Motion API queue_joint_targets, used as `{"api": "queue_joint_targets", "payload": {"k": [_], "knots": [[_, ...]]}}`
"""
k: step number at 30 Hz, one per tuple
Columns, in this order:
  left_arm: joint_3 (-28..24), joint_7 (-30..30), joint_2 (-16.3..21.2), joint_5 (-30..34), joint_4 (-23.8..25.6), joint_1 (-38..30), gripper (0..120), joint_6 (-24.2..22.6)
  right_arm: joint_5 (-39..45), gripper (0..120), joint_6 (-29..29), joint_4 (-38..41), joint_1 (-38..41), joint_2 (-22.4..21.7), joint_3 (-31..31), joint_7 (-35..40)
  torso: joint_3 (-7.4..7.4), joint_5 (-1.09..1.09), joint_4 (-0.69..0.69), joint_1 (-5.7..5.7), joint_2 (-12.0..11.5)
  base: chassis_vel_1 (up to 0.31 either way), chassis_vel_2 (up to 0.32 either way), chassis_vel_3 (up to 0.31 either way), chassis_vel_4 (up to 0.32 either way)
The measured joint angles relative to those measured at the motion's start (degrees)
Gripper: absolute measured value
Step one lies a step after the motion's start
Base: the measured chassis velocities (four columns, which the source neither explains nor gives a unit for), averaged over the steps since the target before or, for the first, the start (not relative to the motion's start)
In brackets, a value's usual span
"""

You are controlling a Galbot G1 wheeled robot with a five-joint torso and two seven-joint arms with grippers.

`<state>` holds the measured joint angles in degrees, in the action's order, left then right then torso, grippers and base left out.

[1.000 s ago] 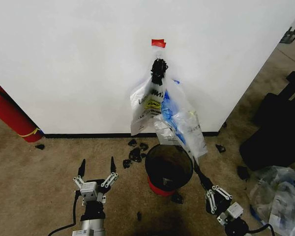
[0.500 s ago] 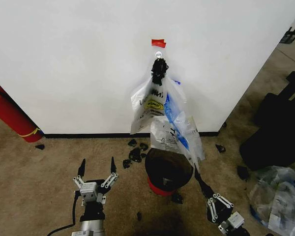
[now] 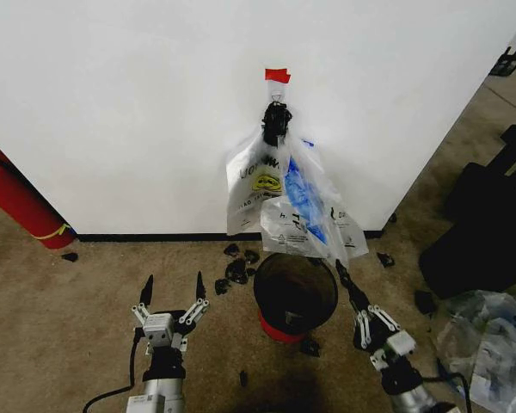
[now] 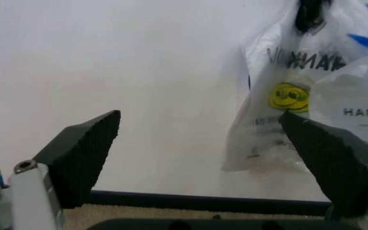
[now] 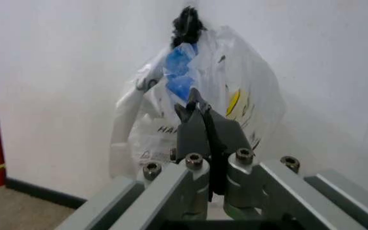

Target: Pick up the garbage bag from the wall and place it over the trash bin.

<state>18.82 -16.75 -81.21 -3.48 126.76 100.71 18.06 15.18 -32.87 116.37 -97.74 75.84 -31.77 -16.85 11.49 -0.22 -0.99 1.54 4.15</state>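
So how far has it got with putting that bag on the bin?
Early still. The garbage bag hangs from its black fastening on the wall, above the bare trash bin. The right gripper, fingers pressed together, reaches up beside the bag's lower edge; whether it grips plastic isn't clear. The left gripper waits open well above the floor. Unhooking and fitting the bag remain.

Fire extinguisher [image 3: 15, 202]: red, leaned at the far left.
Black scraps [image 3: 236, 270]: lay on the carpet, well right of the extinguisher.
Clear plastic bags [image 3: 490, 340]: heaped far right of the extinguisher, below dark cases [image 3: 486, 228].
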Motion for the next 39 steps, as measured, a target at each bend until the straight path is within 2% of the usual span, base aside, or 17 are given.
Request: {"api": "queue_joint_targets", "payload": {"k": [4, 5, 8, 12, 19, 22, 25, 27, 28, 30, 31, 33, 36, 38, 39], "knots": [[-0.7, 0.7, 2.0, 2.8, 1.2, -1.1, 99, -2.2, 0.6, 0, 4.3, 0.8, 1.9, -0.2, 0.2, 2.5, 0.0, 0.0, 0.0, 0.0, 0.0, 0.0, 0.0, 0.0, 0.0], [-1.3, 1.0, 3.0, 4.6, 2.1, -1.6, 99, -3.7, 1.6, 0, 6.9, 1.3, 2.8, -0.1, 0.6, 4.2, 0.0, -0.01, -0.01, 0.0, 0.0, 0.0, 0.0, 0.0, 0.0], [-1.9, 1.4, 3.9, 5.7, 2.8, -2.2, 99, -4.8, 2.7, 0, 9.0, 1.6, 3.8, 0.1, 1.1, 6.0, 0.0, -0.01, 0.0, 0.0, 0.0, 0.0, 0.0, 0.0, 0.0], [-3.4, 2.7, 7.2, 9.5, 4.3, -5.5, 99, -7.9, 4.8, 0, 14.9, 2.0, 7.9, 1.3, 2.5, 11.8, 0.0, 0.0, 0.01, 0.0, 0.0, 0.0, 0.0, 0.0, 0.0], [-4.1, 3.2, 8.9, 11.6, 3.3, -8.3, 99, -9.3, 2.6, 0, 16.7, 0.6, 9.9, 0.8, 2.1, 13.0, 0.01, 0.0, -0.01, 0.0, 0.0, 0.0, 0.0, 0.0, 0.0], [-4.3, 3.2, 8.5, 11.6, 2.7, -8.3, 99, -9.2, 2.0, 6, 16.2, 0.4, 9.2, 0.1, 1.4, 11.6, 0.01, 0.0, 0.0, 0.0, 0.0, 0.0, 0.0, 0.0, 0.0], [-5.2, 3.2, 7.5, 11.6, 1.6, -8.2, 99, -9.0, -0.1, 21, 13.5, -0.6, 6.9, -1.9, -0.6, 6.5, 0.0, 0.0, 0.0, 0.0, 0.0, 0.0, 0.0, 0.0, 0.0], [-5.4, 3.2, 7.3, 11.5, 1.2, -8.3, 99, -8.9, -1.5, 26, 11.7, -1.1, 5.8, -2.7, -1.4, 5.1, 0.0, 0.0, 0.0, 0.0, 0.0, 0.0, 0.0, 0.0, 0.0], [-5.5, 3.2, 7.1, 11.5, 0.9, -8.4, 99, -8.8, -3.2, 33, 9.4, -1.8, 4.8, -3.4, -2.3, 3.1, 0.0, 0.0, 0.0, 0.0, 0.0, 0.0, 0.0, 0.0, 0.0], [-5.5, 3.2, 7.0, 11.4, 0.8, -8.4, 99, -8.7, -3.9, 34, 8.6, -2.0, 4.4, -3.6, -2.7, 2.3, 0.0, 0.0, -0.01, 0.0, 0.0, 0.0, 0.0, 0.0, 0.0], [-5.5, 3.1, 7.0, 11.4, 0.7, -8.4, 99, -8.6, -4.9, 40, 7.5, -2.2, 3.8, -3.9, -3.1, 1.5, 0.0, 0.0, -0.01, 0.0, 0.0, 0.0, 0.0, 0.0, 0.0], [-5.4, 3.1, 6.8, 11.4, 0.5, -8.3, 99, -8.3, -5.7, 48, 6.7, -2.0, 3.5, -4.3, -3.2, 1.5, 0.0, 0.0, -0.01, 0.0, 0.0, 0.0, 0.0, 0.0, 0.0], [-5.3, 3.1, 6.5, 11.2, 0.5, -7.7, 99, -8.0, -7.0, 61, 8.3, -0.8, 5.3, -5.1, -1.6, 5.4, 0.0, 0.0, 0.0, 0.0, 0.0, 0.0, 0.0, 0.0, 0.0], [-5.3, 3.1, 6.3, 11.1, 0.5, -7.4, 99, -7.9, -8.1, 64, 9.2, -0.8, 6.6, -5.7, -0.8, 7.1, 0.0, 0.0, 0.01, 0.0, 0.0, 0.0, 0.0, 0.0, 0.0], [-5.2, 3.1, 6.2, 10.8, 0.7, -7.0, 99, -7.8, -9.1, 71, 10.0, -1.1, 8.2, -6.4, 0.2, 8.4, 0.0, 0.0, 0.01, 0.0, 0.0, 0.0, 0.0, 0.0, 0.0]]}}
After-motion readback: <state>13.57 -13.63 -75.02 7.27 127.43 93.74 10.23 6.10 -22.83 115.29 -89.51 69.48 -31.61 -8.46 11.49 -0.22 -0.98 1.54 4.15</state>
